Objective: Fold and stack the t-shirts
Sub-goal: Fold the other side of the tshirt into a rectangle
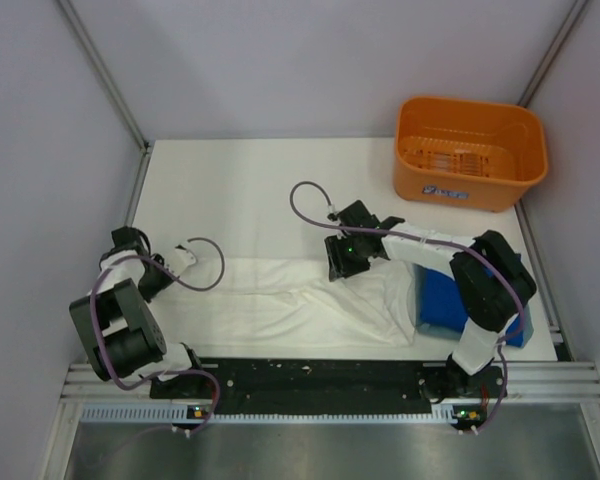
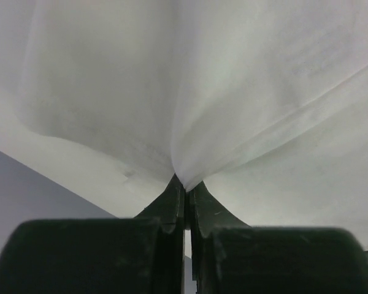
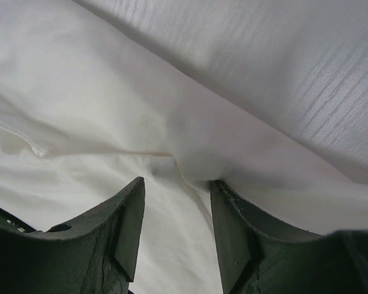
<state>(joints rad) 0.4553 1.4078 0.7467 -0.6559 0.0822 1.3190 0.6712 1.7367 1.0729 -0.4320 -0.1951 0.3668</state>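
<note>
The left hand (image 2: 185, 182) is clamped on a pinch of the white cloth t-shirt (image 1: 280, 305), which lies spread long across the near part of the white surface (image 1: 230, 180). The right hand (image 3: 176, 184) straddles a raised fold mid-shirt, jaws apart. At far right the royal blue cloth t-shirt (image 1: 442, 298) lies compactly, seemingly folded. The white one's folding looks barely begun; stacking is left to do.
</note>
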